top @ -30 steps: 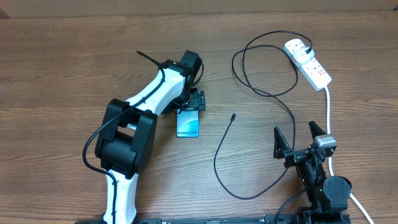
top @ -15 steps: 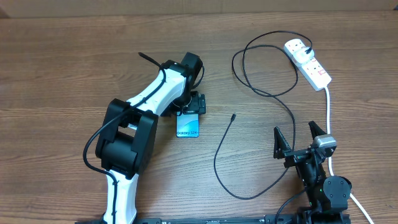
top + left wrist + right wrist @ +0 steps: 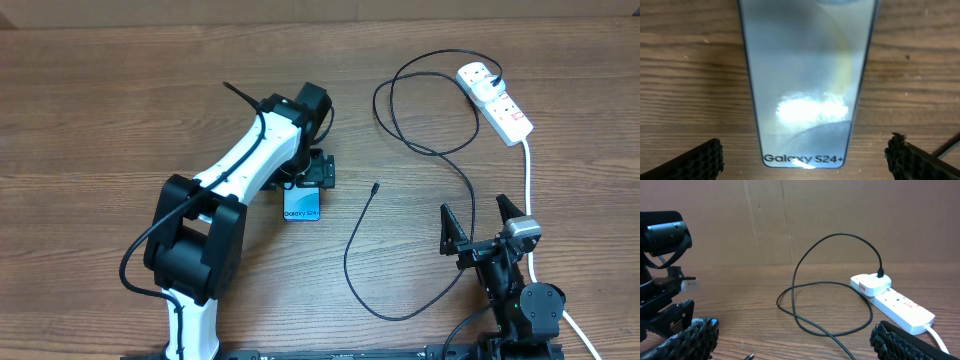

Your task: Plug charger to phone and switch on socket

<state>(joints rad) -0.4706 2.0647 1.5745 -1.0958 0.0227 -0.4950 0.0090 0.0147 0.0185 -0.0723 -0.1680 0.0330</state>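
The phone (image 3: 302, 205) lies flat on the table, its far end hidden under my left gripper (image 3: 314, 172). In the left wrist view the phone (image 3: 807, 75) fills the middle, and my left gripper (image 3: 805, 161) is open with its fingers wide on either side, not touching it. The charger cable (image 3: 440, 150) loops over the table. Its connector tip (image 3: 375, 186) lies free to the right of the phone, and its plug (image 3: 497, 79) sits in the socket (image 3: 500, 103). My right gripper (image 3: 478, 232) is open and empty near the front edge. The right wrist view shows the socket (image 3: 897, 304).
The socket's thick white cord (image 3: 529, 190) runs down past my right arm. The cable loop (image 3: 840, 307) lies ahead of my right gripper (image 3: 797, 345). A brown wall (image 3: 790, 220) stands behind the table.
My left gripper has risen slightly over the phone, and the left arm's elbow has swung left. The right arm, cable and socket have not moved.
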